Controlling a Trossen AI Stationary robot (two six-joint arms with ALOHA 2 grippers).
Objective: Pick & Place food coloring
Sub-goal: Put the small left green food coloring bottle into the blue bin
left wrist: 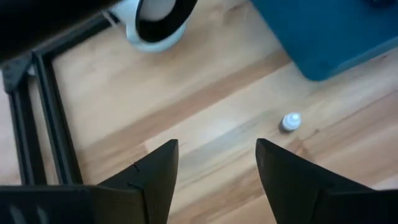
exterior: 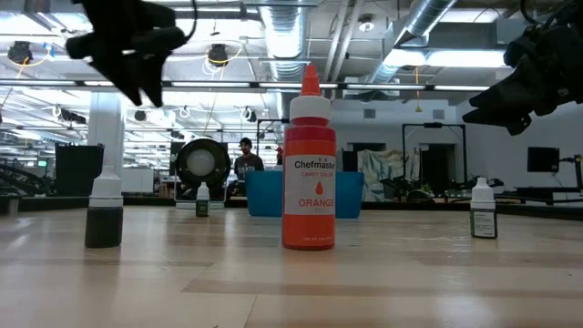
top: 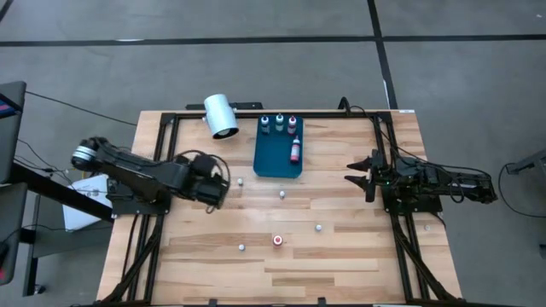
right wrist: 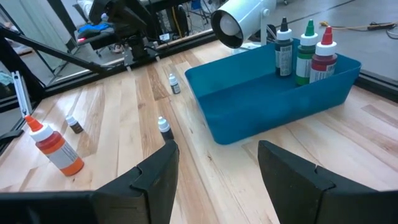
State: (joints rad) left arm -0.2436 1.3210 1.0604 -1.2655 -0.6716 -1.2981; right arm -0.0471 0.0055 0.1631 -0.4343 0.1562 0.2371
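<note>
Several small food coloring bottles stand upright on the wooden table: an orange one [top: 278, 240] [exterior: 308, 173] near the front, and tiny white-capped ones [top: 241, 182], [top: 282, 194], [top: 319, 228]. Three more [right wrist: 305, 50] stand at the far end of the blue tray [top: 273, 158], and one [top: 295, 151] lies in it. My left gripper [top: 223, 183] [left wrist: 217, 152] hovers open above bare wood, just left of the nearest small bottle [left wrist: 290, 121], with nothing between its fingers. My right gripper [top: 354, 173] [right wrist: 217, 152] waits open at the table's right side.
A white cylinder [top: 221, 116] lies on its side at the far edge, left of the tray. A black frame [top: 162, 128] runs along the table's left, far and right sides. Another small bottle [top: 242, 247] stands near the front. Bare wood lies between the scattered bottles.
</note>
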